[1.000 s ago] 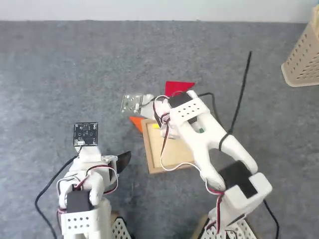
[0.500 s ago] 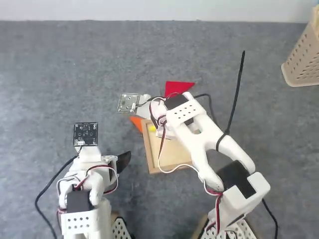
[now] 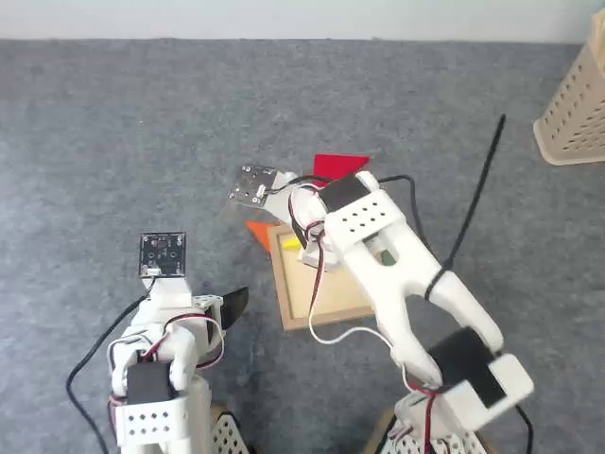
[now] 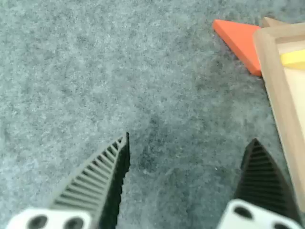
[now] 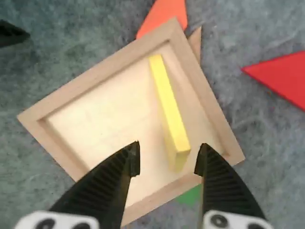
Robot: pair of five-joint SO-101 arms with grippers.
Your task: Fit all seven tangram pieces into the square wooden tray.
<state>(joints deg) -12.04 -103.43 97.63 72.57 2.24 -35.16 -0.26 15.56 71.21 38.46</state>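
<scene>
R gripper (image 5: 167, 151): jaws moderately apart, nothing btwn them, hanging over the tray (image 5: 95, 78). Under the gap is the yellow piece (image 5: 169, 112), a long bar inside the tray along one inner wall. Flat or on edge, can't tell.

R wrist view also gives what lies round the tray. The orange piece (image 5: 164, 12) touches the rim near one corner. The red piece (image 5: 281, 74) lies apart on the carpet (image 5: 267, 143). The green piece (image 5: 190, 195) sits at the outer rim, close to the fingers.

High view: R arm lies across the tray (image 3: 284, 293), so the yellow piece (image 3: 291, 244) is a sliver at the arm's edge. The orange piece (image 3: 257, 230) is at the far-left corner, the red piece (image 3: 337, 165) beyond the arm.

L gripper (image 4: 189, 143): jaws wide, empty, over carpet, near the tray but apart from it. L wrist view shows the rim (image 4: 281, 95), w/ the orange piece (image 4: 238, 36) against its outer side and the yellow end (image 4: 294, 58) just inside. In the high view the L gripper (image 3: 232, 303) is near the tray's left side. A beige basket (image 3: 577, 104) stands far right.
</scene>
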